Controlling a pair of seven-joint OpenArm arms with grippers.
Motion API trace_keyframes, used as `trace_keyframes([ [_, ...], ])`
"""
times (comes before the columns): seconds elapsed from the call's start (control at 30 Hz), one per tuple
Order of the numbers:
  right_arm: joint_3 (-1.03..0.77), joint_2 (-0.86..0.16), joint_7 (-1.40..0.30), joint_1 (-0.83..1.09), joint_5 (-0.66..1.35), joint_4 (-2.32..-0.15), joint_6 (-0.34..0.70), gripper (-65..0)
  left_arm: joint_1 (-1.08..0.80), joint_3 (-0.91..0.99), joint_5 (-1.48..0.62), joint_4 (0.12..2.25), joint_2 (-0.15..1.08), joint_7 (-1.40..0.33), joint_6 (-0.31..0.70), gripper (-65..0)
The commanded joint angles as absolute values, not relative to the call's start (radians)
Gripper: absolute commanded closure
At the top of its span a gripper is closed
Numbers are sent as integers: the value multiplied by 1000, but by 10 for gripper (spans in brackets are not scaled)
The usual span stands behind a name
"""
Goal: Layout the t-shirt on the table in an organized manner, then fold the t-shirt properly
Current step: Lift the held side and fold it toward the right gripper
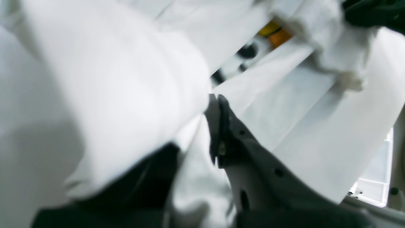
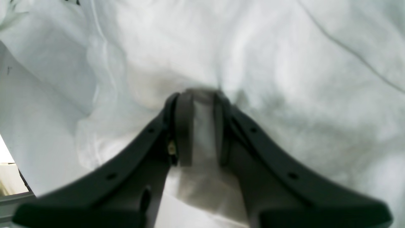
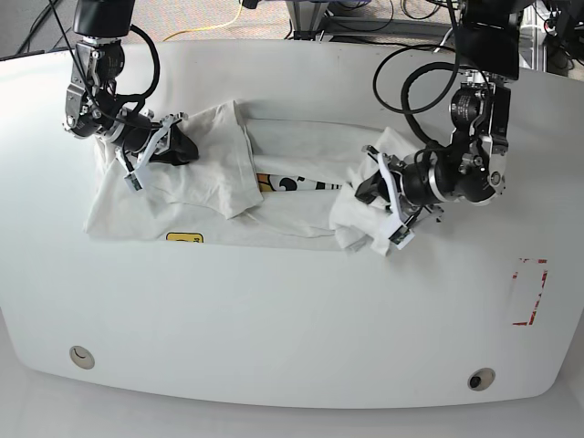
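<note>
Left wrist: left gripper (image 1: 218, 104) clenched, t-shirt (image 1: 110, 88) cloth bunched against the tips; whether cloth is pinched, cannot tell.

Right wrist: right gripper (image 2: 197, 98) pinching t-shirt (image 2: 284, 63) fold.

Base: t-shirt (image 3: 228, 196) crumpled, long axis along table's (image 3: 292, 338) far edge. Grippers at opposite ends. Bare table toward near edge.

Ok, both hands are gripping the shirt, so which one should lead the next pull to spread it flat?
Probably the left hand: its end of the t-shirt is bunched and folded inward, needing a pull outward. The right hand holds a flatter end, so it can anchor.
</note>
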State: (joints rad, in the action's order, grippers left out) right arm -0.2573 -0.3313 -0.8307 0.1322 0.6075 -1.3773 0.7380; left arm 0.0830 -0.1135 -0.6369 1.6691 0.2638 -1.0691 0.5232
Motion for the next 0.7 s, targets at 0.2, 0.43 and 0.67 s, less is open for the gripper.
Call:
trace_keyframes([
  [0.2, -251, -337, -952, 151, 481, -1357, 698, -130, 74, 18, -654, 1730, 378, -1049, 532, -4],
  [0.43, -251, -337, -954, 157, 481, -1357, 698, -130, 81, 13, -654, 1730, 360, -1049, 532, -4],
  [0.67, -251, -337, -954, 159, 481, -1357, 698, -130, 125, -16, -647, 1685, 249, -1049, 524, -4],
])
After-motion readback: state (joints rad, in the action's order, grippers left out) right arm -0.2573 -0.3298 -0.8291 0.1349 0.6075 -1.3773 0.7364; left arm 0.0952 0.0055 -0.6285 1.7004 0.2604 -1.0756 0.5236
